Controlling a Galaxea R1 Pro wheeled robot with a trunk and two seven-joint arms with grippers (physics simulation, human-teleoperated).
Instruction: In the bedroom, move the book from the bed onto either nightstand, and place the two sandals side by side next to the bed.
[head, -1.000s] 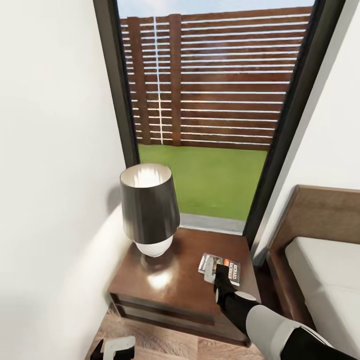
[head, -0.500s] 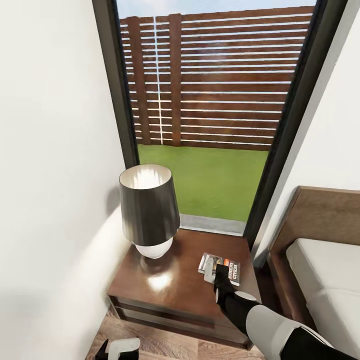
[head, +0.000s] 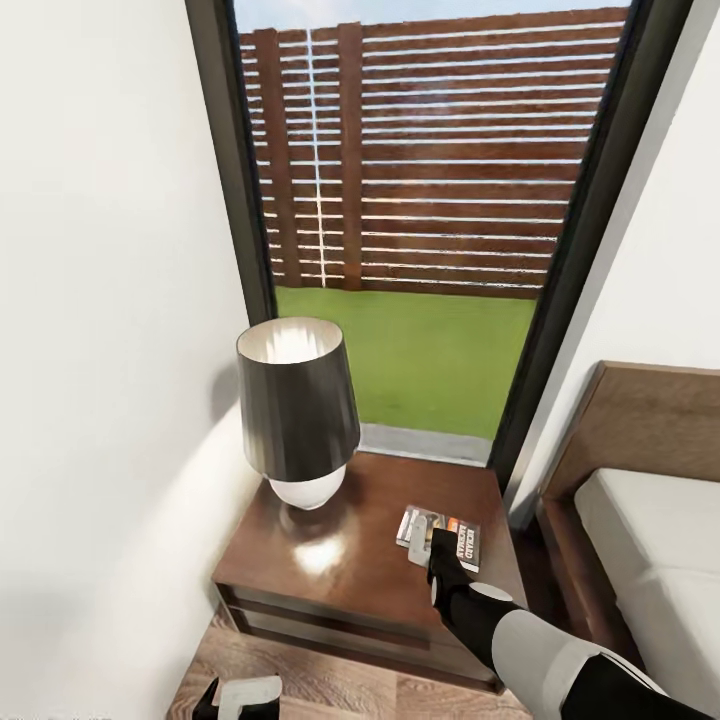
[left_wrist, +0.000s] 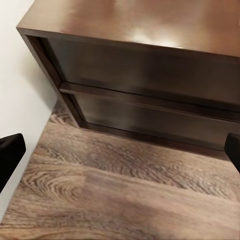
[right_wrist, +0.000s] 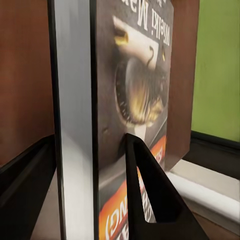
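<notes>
Here, the right gripper (head: 437, 548) reaches over the nightstand (head: 340, 590) in a bedroom corner, its fingers closed on the book (head: 440, 535). In the head view the paperback is held above the glossy dark-wood top, towards the side nearer the bed (head: 650, 560), with the black gripper over its near edge. In the right wrist view the book (right_wrist: 120, 115) stands between the two dark fingers (right_wrist: 150, 195), one against the cover and the other on the far side of the pale page edge; the cover shows an orange band and white lettering, with the brown top behind it.

A lamp (head: 297, 410) with a dark shade and a white rounded base stands on the nightstand's other half, well apart from the book and near the white wall (head: 100, 350). Behind the nightstand a tall dark-framed window (head: 420, 220) shows a brown slatted fence and a green lawn. The bed, with its brown headboard and light-grey mattress, sits just beside the nightstand.

The left gripper (head: 238, 697) hangs low at the head view's bottom edge, over the wood-plank floor (head: 330, 690) in front of the nightstand. Its wrist view looks at the drawer fronts (left_wrist: 145, 95) and floor, with the two black fingertips (left_wrist: 10, 155) spread wide at either edge of the frame and nothing between them.
</notes>
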